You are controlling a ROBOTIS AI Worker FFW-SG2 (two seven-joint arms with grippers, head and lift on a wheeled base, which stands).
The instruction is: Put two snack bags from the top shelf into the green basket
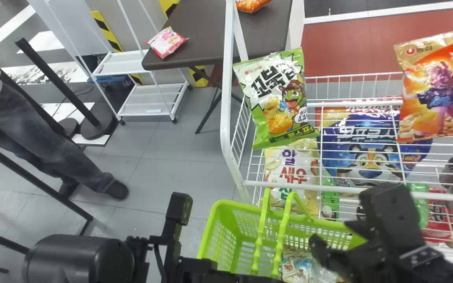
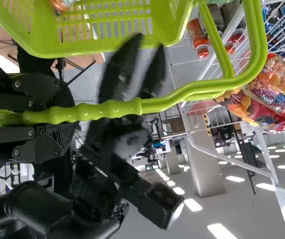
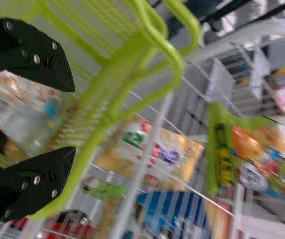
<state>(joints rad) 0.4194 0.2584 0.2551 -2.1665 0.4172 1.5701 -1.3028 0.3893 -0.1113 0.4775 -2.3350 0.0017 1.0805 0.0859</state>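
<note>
We have the left end effector (image 1: pixel 210 271) closed around the handles of the green basket (image 1: pixel 220 220), beside the white wire rack (image 1: pixel 226 118). We see the right end effector (image 1: pixel 332 236) over the basket, its fingers (image 3: pixel 58 74) spread wide with nothing between them. Below it, inside the basket, lie what look to us like clear-wrapped packets (image 1: pixel 301 267). The green snack bag (image 1: pixel 277 98) and the orange snack bag (image 1: pixel 441 86) are upright at the top of the rack, well apart.
</note>
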